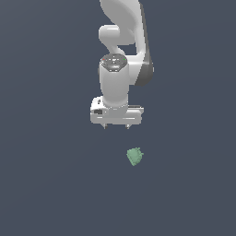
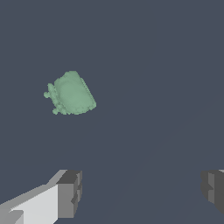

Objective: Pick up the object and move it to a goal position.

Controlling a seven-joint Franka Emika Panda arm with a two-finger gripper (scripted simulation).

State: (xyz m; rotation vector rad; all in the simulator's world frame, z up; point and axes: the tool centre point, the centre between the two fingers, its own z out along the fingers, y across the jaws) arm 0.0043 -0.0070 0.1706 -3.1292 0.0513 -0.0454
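Nothing of the task is done yet, as far as I can judge: the object (image 1: 134, 156) lies by itself on the worktop (image 1: 46, 184), and my pincer (image 1: 116, 126) is apart from it and holds nothing. My two fingers (image 2: 69, 194) stand wide from each other in the wrist view, with only bare surface between them, so the pincer is open and empty. In the exterior view the object is below my pincer in the picture and a little toward the exterior view's right, near but not touching. It is a small pale-green chunk, with a smoother broad face and a row of little knobs along one edge, and it is much smaller than my hand. What is left is almost everything: I must bring the pincer over the chunk, go down around it, close on it, lift it, and carry it to the goal. I see no mark for the goal in either picture, so I cannot say where it is. About the surface: it is one flat, dark grey-blue field with no texture, no edge and no border visible. About the room: no walls, no other things and no furniture can be seen; the same dark colour fills all the background, and only my white arm (image 1: 120, 27) rises from the upper part of the exterior view.
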